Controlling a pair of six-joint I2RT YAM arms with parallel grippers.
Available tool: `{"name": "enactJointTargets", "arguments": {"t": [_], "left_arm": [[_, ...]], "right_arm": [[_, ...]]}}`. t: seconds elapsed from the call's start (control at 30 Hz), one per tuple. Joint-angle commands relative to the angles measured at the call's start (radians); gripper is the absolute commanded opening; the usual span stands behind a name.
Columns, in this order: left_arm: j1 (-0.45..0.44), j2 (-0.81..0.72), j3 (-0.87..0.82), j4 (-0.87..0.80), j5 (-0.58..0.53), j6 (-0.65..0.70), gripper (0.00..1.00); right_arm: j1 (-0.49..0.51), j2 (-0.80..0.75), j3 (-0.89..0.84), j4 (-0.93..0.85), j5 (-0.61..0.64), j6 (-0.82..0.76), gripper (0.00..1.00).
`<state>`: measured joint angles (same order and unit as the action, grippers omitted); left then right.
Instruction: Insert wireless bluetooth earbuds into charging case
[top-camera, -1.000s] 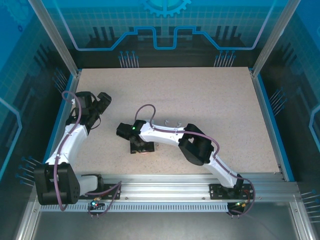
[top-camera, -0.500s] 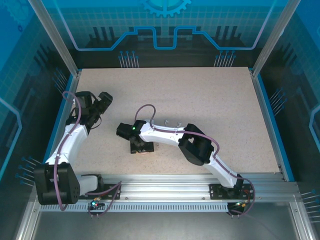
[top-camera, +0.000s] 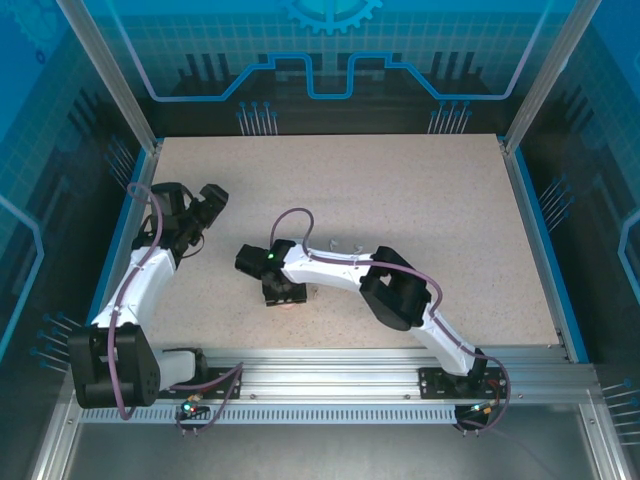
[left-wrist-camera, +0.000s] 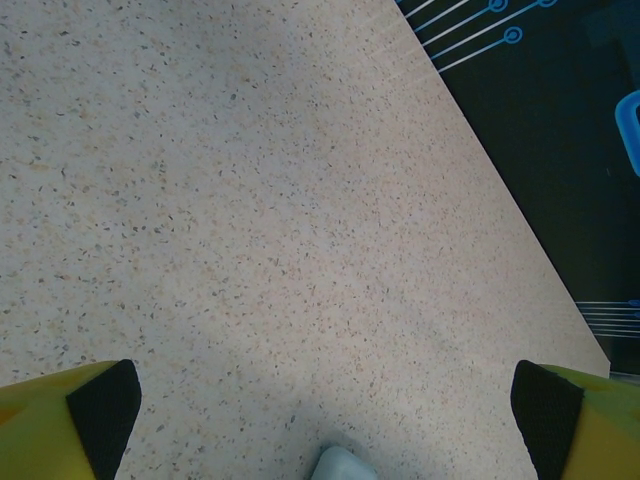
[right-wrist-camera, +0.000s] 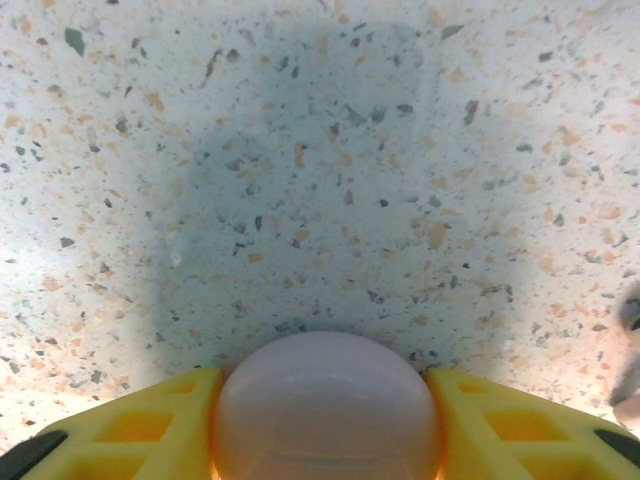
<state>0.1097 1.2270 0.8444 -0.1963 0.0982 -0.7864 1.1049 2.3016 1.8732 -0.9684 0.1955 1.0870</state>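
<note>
The right hand (top-camera: 283, 293) has hardly moved in the last second. It sits low on the worktop (top-camera: 420, 200), pinching one round pale case (right-wrist-camera: 325, 400), so I think no earbud goes in yet. Two tiny white bits (top-camera: 343, 246), maybe earbuds, lie just beyond. Farther off, the left hand (left-wrist-camera: 322, 412) is spread wide and holds nothing.

The surface (top-camera: 420, 200) is flat and pale, with lots of little dark and orange specks (a bit like sand). It fills the middle of the top view and has blue edges on the left and right. Some tiny white pieces (top-camera: 345, 247) lie on it near the middle.
</note>
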Motion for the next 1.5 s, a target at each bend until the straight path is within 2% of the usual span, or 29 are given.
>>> {"name": "enactJointTargets", "arguments": {"t": [0.0,0.17,0.43,0.53,0.63,0.9,1.07,1.13,1.3,1.47], "left_arm": [[0.009,-0.007,-0.016,0.026,0.04,-0.002,0.99],[0.009,-0.03,-0.059,0.072,0.085,-0.017,0.99],[-0.018,-0.045,-0.198,0.265,0.18,-0.112,0.99],[-0.073,-0.038,-0.219,0.285,0.171,-0.113,0.99],[-0.152,-0.035,-0.26,0.33,0.116,-0.114,0.99],[-0.291,0.007,-0.45,0.735,0.135,-0.118,0.99],[-0.354,0.048,-0.466,0.868,0.145,-0.076,0.98],[-0.374,0.066,-0.462,0.902,0.141,-0.064,0.93],[-0.404,0.128,-0.44,0.97,0.151,-0.05,0.7],[-0.416,0.174,-0.434,1.034,0.141,-0.056,0.59]], "right_arm": [[-0.014,-0.064,-0.026,0.005,0.031,-0.017,0.47],[-0.039,-0.159,-0.043,0.019,0.055,-0.028,0.48],[-0.19,-0.25,-0.085,0.071,0.038,-0.048,0.48],[-0.252,-0.257,-0.091,0.104,0.012,-0.04,0.48],[-0.321,-0.253,-0.098,0.154,-0.043,-0.013,0.48],[-0.425,-0.218,-0.118,0.292,-0.217,0.131,0.48],[-0.433,-0.201,-0.132,0.374,-0.291,0.23,0.48],[-0.429,-0.194,-0.131,0.391,-0.306,0.257,0.48],[-0.416,-0.192,-0.128,0.41,-0.314,0.302,0.48],[-0.404,-0.195,-0.123,0.421,-0.316,0.326,0.48]]}}
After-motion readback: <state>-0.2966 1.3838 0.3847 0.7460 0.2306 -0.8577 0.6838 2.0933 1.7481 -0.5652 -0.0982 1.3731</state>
